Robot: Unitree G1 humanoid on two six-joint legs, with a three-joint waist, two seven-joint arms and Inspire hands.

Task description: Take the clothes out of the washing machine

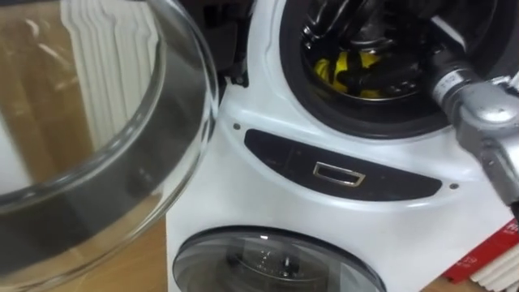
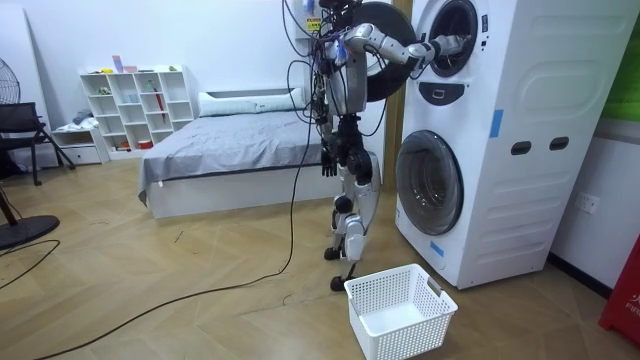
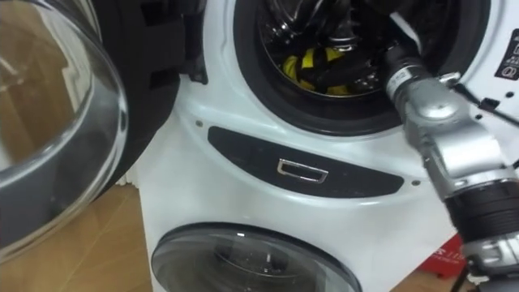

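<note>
A yellow cloth (image 1: 357, 66) lies low in the drum of the upper washing machine (image 1: 243, 186), whose round opening faces me. My right arm comes in from the right and runs through the opening. My right hand (image 1: 375, 78) is inside the drum, its dark fingers curled over the yellow cloth. The same cloth (image 3: 312, 63) and hand (image 3: 339, 70) show in the right eye view. In the room view I stand upright close to the stacked machines (image 2: 480, 130), right arm raised into the upper drum, and my left hand (image 2: 328, 160) hangs by my hip.
The upper machine's glass door (image 1: 105, 138) stands swung open at my left, close to my head. Below is the lower machine's shut door (image 1: 276, 259). A white laundry basket (image 2: 400, 310) sits on the floor by my feet. A bed (image 2: 230, 145) stands behind me.
</note>
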